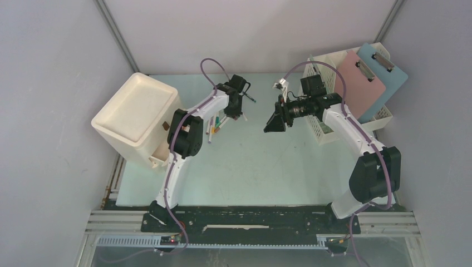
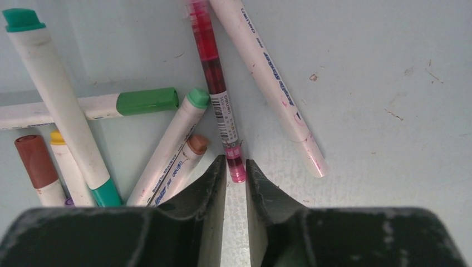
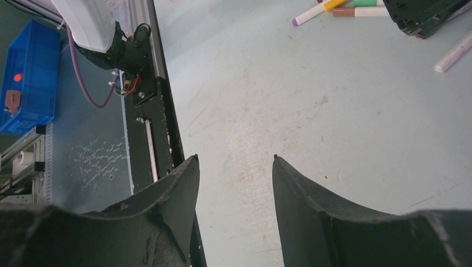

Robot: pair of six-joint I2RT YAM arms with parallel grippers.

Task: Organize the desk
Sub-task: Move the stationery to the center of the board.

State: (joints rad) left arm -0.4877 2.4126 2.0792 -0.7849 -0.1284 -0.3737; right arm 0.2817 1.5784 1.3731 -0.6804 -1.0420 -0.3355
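Desk underlies left pincer, narrow about a red pen, grip unclear; right pincer gapes.

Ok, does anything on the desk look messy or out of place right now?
Yes. The markers lie in a loose jumble on the desk by the left gripper, crossing each other at odd angles rather than lined up, and a red pen lies among them. The desk surface also shows small scuffs and specks.
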